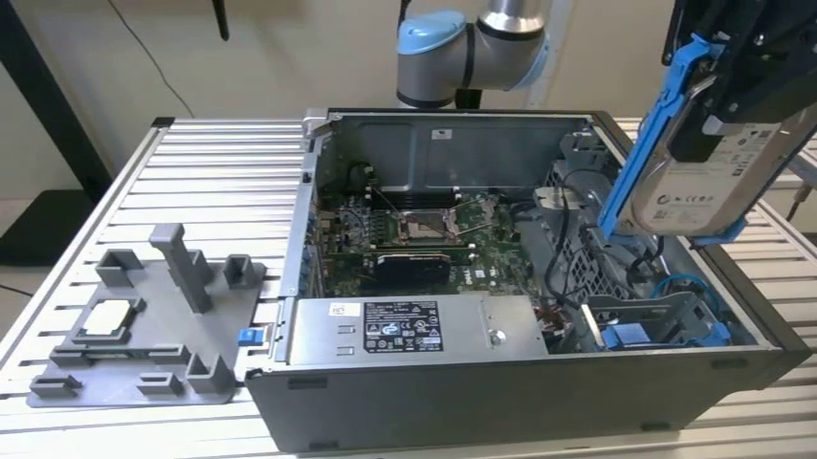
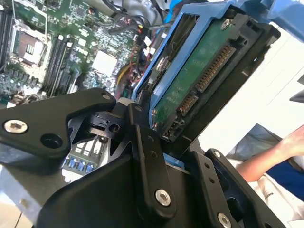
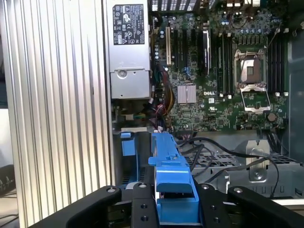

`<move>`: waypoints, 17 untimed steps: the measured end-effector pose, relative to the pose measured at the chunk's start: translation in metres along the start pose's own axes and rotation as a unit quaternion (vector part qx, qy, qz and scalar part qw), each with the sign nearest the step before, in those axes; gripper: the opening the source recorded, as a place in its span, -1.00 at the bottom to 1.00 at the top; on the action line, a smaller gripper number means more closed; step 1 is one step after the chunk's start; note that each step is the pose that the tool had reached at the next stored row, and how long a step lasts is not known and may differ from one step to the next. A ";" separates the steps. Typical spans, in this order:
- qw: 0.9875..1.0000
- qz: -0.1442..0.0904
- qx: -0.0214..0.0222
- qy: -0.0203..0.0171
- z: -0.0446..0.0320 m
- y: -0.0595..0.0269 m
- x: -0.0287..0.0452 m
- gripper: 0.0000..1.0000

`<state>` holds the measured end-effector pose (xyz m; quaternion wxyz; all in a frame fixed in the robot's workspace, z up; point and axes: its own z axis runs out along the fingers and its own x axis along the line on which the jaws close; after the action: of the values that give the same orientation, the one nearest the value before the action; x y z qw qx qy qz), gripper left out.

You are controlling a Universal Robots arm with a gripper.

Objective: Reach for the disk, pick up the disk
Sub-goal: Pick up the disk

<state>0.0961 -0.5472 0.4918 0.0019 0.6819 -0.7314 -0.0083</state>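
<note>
The disk (image 1: 699,186), silver-grey with a white label and blue side rails, hangs upright in the air above the open computer case, at the exterior view's right. My black gripper (image 1: 738,100) is shut on its upper part. In the second wrist view the disk's green circuit-board underside (image 2: 199,78) and its connector sit clamped between my gripper's black fingers (image 2: 147,156). The first wrist view has the disk's blue rail (image 3: 170,173) standing between the fingers (image 3: 142,209).
Below the disk lies the open computer case (image 1: 511,392), with its motherboard (image 1: 415,229), power supply (image 1: 408,330), loose cables and a blue drive bay (image 1: 645,330). A grey fixture (image 1: 191,368) holding a small square chip (image 1: 109,317) stands on the slatted table (image 1: 217,172). A person's arm (image 2: 270,152) is nearby.
</note>
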 end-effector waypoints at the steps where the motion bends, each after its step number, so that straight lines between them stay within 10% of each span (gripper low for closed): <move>1: 1.000 0.000 0.000 0.000 0.0003 -0.0002 0.0027 -1.00; 17: 1.000 -0.005 -0.007 0.000 0.0074 -0.0084 0.0207 -1.00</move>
<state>0.1029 -0.5684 0.4841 0.0062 0.6854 -0.7280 -0.0132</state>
